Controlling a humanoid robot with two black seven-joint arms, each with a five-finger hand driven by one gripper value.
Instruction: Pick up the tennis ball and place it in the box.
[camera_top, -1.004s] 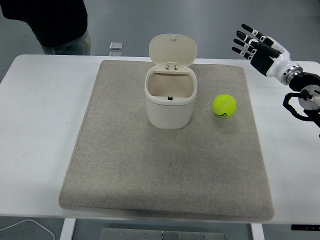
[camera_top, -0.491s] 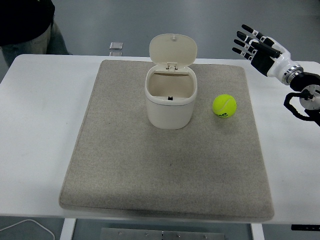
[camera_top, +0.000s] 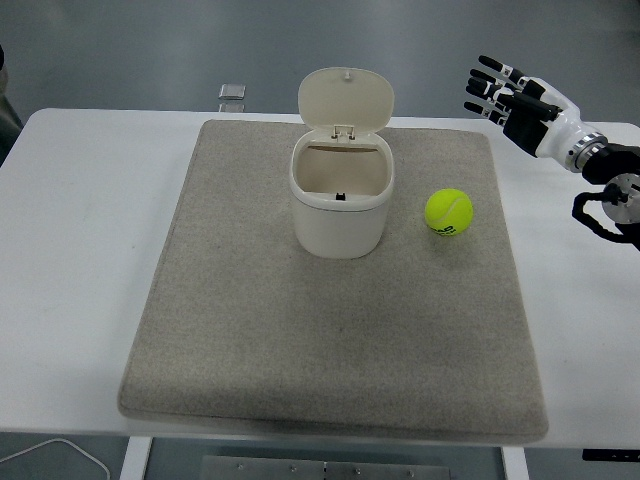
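though scuffless, yellow-green tennis ball (camera_top: 449, 212) (fuzzy)

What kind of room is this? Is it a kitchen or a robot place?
Probably a robot test lab, not a kitchen. A plain white table carries only a grey mat with a small cream box, lid up, and a tennis ball, and a robot hand hovers, fingers spread, at the far right. The floor beyond is bare grey.

Bright even light, soft shadows, seemingly sharp.

A grey mat (camera_top: 330, 340) covers the white table (camera_top: 80, 250); small square object (camera_top: 232, 92) beyond.
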